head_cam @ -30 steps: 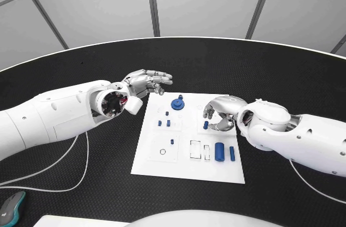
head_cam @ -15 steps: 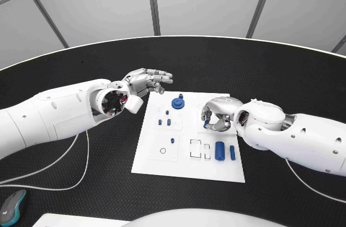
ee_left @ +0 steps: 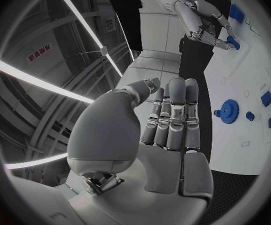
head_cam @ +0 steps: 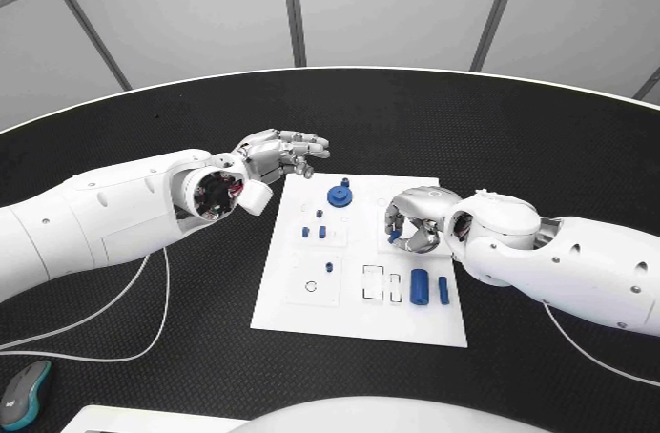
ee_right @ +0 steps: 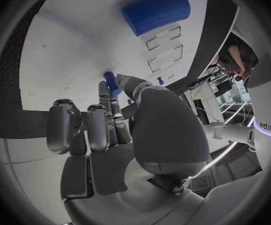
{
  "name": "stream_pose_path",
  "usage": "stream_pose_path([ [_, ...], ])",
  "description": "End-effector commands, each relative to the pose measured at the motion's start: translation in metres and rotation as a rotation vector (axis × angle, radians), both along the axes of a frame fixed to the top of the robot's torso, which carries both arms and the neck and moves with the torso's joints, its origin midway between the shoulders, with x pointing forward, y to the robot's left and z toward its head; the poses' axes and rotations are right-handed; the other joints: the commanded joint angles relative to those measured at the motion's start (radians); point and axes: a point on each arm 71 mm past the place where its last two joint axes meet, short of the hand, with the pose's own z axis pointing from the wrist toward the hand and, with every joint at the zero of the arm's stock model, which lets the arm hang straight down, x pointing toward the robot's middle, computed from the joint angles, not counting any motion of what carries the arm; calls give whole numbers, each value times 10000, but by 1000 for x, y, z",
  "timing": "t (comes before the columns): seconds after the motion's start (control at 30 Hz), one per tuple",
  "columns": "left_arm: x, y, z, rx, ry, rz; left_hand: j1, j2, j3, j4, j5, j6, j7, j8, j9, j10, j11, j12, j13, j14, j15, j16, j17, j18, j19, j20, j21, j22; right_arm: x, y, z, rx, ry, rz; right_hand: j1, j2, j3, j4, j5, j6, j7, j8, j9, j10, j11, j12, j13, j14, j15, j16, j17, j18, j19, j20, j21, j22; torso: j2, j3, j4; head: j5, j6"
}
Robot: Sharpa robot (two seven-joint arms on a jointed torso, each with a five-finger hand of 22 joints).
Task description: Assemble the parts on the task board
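Black table carries the white board; right hand pinches a blue peg for seating, left hand hovers empty, fingers loosely curled.

Bright even light, soft shadows (wrist views fisheye-bent, dark-rimmed).

Small blue peg mostly hidden behind right hand's fingertips; white rectangular task board's tiny parts too small to identify.
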Motion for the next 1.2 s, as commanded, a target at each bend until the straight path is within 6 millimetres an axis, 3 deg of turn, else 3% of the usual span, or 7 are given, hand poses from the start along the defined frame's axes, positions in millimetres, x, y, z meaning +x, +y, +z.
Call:
stream_pose_path([
  [0.03,0,0,0,1,1,1,19,112,-72,14,52,-49,8,27,14,-69,11,66,16,-75,-10,-38,-10,145,-54,-28,-64,-17,0,1,0,102,-89,-28,101,140,63,-43,11,222,-55,135,63,198,-38,73,34,456,-119,67,33,-18,468,-112,85,1677,5,1,-2,-6,-14],
  [0.2,0,0,0,3,-1,10,19,112,-72,14,52,-49,8,27,14,-69,11,66,16,-75,-10,-38,-10,145,-54,-28,-64,-17,0,0,4,500,-445,-135,284,456,135,-227,-109,616,-145,398,242,632,-168,177,149,484,-227,123,119,-52,522,-201,270,1770,-8,0,-7,-5,-26],
  [0.3,0,0,0,0,-1,4,16,113,-76,18,53,-58,13,23,13,-77,15,68,17,-76,-9,-37,-13,145,-54,-27,-66,-18,-1,-2,6,723,-645,-207,308,532,200,-283,-102,664,-158,457,309,760,-195,186,190,492,-253,135,138,-59,532,-230,304,1790,-12,4,-9,9,-29],
  [0.73,1,0,0,-7,-4,-18,-6,116,-91,39,53,-76,23,16,11,-96,24,71,19,-79,-1,-36,-22,143,-55,-22,-74,-23,-25,-1,30,1621,-1089,19,268,507,214,-312,-129,697,-162,506,368,829,-204,171,218,496,-262,145,153,-67,542,-246,337,1809,-44,-15,-24,46,15],
  [0.9,2,-1,-1,-14,-7,-37,-6,116,-91,39,53,-76,23,16,11,-96,24,71,19,-79,-1,-36,-22,143,-55,-22,-74,-23,-38,19,39,2065,-1152,612,268,496,215,-323,-130,701,-163,513,377,835,-206,166,221,498,-265,149,161,-67,543,-249,340,1810,-41,-8,-19,73,40],
  [1.0,3,-3,-1,-22,-6,-66,-6,116,-91,39,53,-76,23,16,11,-96,24,71,19,-79,-1,-36,-22,143,-55,-22,-74,-23,-45,42,42,2310,-1121,1174,267,493,215,-325,-130,702,-162,515,380,836,-207,165,222,497,-265,147,157,-68,543,-249,342,1812,-35,-7,-36,121,84],
  [1.2,4,-11,-2,-67,4,-226,-6,118,-93,42,54,-84,25,13,11,-103,26,72,20,-82,1,-36,-25,143,-56,-21,-77,-25,-56,82,43,2663,-971,2173,272,482,225,-343,-121,696,-155,516,389,832,-205,150,224,492,-267,128,128,-56,528,-253,285,1789,-40,-52,30,179,84],
])
